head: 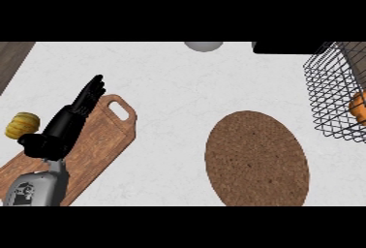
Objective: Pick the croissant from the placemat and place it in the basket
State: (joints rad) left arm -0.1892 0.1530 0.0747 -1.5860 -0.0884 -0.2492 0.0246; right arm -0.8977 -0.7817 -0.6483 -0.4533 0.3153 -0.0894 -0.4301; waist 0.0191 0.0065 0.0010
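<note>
Wire basket [330,92] at the counter's right edge holds the croissant [358,107]; left robot hand [71,118] rests straight-fingered, released.

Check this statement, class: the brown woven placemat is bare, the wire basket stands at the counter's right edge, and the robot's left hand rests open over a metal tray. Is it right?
One detail is wrong. In the head view the left hand rests open over a wooden cutting board, not a metal tray. The placemat is bare and the wire basket stands at the right edge.
</note>
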